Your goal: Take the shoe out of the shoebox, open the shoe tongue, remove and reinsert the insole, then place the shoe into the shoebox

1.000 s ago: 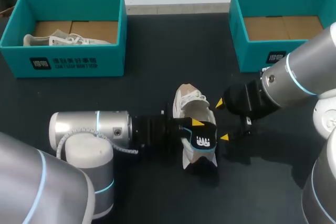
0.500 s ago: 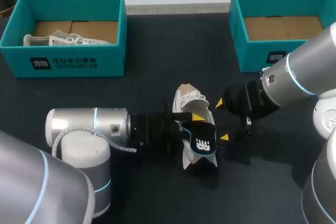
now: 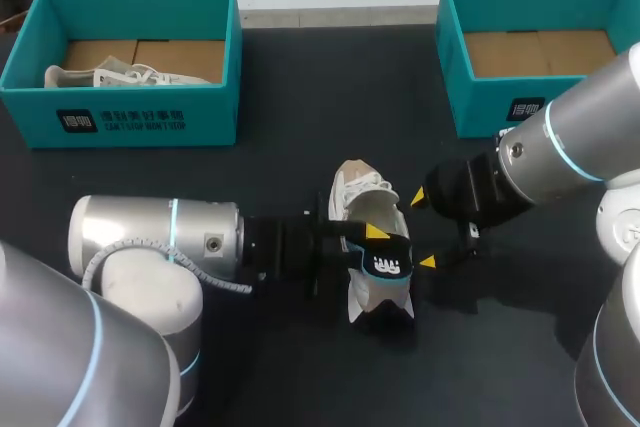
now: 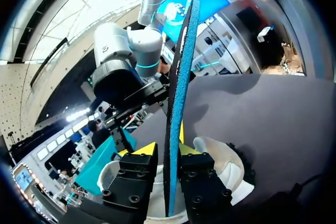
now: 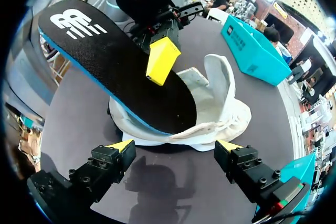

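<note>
One insole (image 3: 388, 267) in left claw (image 4: 167, 153), drawn slightly back, shoe (image 3: 358, 197) unmoved

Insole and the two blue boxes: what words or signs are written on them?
insole: a white striped logo near one end; no words to read.
left shoebox: a dark square sign and a row of print on the front wall, too small to read.
right shoebox: the same kind of print, partly hidden, unreadable.
shoe: no text shows.
</note>
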Controlling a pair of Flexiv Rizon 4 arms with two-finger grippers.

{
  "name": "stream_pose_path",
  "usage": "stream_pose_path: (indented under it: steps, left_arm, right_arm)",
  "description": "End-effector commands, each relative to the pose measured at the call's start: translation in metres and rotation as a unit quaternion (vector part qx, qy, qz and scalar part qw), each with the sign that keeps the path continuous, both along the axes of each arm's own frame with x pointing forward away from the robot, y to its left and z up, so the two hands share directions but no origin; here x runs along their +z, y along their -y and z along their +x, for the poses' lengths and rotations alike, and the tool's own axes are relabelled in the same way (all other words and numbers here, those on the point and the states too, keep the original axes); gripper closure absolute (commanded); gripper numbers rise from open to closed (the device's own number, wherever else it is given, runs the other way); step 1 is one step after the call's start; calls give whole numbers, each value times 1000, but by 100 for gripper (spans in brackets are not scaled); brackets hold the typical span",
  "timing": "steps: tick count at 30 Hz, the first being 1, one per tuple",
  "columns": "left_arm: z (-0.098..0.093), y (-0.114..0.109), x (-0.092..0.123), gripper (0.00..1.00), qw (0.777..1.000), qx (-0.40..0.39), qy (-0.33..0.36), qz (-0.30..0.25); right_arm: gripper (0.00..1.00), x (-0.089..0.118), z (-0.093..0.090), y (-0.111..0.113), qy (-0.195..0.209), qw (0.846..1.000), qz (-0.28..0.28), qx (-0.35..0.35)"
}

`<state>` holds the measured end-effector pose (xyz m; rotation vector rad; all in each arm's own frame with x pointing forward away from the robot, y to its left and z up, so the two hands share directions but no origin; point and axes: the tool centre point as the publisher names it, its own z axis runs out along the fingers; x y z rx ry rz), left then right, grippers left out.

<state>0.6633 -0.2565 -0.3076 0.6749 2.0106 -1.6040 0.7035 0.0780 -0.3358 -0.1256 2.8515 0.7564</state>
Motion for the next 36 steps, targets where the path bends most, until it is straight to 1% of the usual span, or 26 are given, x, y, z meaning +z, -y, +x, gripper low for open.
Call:
stream_pose_path:
  steps: [1, 2, 6, 10, 15, 16, 20, 25, 29, 33, 34, 35, 36]
  left_arm:
    - [-5, -1, 0, 93, 1000, 7, -3, 16]
    - [-4, -1, -3, 100, 1000, 7, -3, 17]
    - [-3, -1, -12, 100, 1000, 6, -4, 21]
    - [3, 0, -29, 100, 1000, 5, -4, 29]
    - [14, 2, -41, 100, 1000, 9, 1, 26]
    - [16, 2, -44, 100, 999, 11, 4, 34]
    - [26, 2, -48, 100, 999, 21, 8, 30]
    - [38, 3, -56, 100, 998, 25, 25, 45]
    - [46, 1, -63, 100, 998, 40, 23, 45]
    - [45, -3, -65, 100, 998, 47, 21, 46]
    - [43, -4, -63, 100, 998, 48, 21, 44]
    - [41, -5, -60, 84, 998, 48, 20, 43]
    - [39, -5, -58, 85, 998, 47, 21, 39]
  right_arm:
    - [0, -1, -1, 0, 1, 1000, 1, 0]
    - [0, -1, -1, 0, 1, 1000, 1, 0]
    - [0, -1, -1, 0, 1, 1000, 1, 0]
    - [0, -1, -1, 0, 1, 1000, 1, 0]
    - [0, -1, -1, 0, 1, 1000, 1, 0]
    - [0, -1, -1, 0, 1, 1000, 1, 0]
    - [0, -1, -1, 0, 1, 1000, 1, 0]
    - [0, -1, -1, 0, 1, 1000, 1, 0]
    - [0, -1, -1, 0, 1, 1000, 1, 0]
    - [0, -1, -1, 0, 1, 1000, 1, 0]
    - [0, -1, -1, 0, 1, 1000, 1, 0]
    - [0, -1, -1, 0, 1, 1000, 1, 0]
    - [0, -1, -1, 0, 1, 1000, 1, 0]
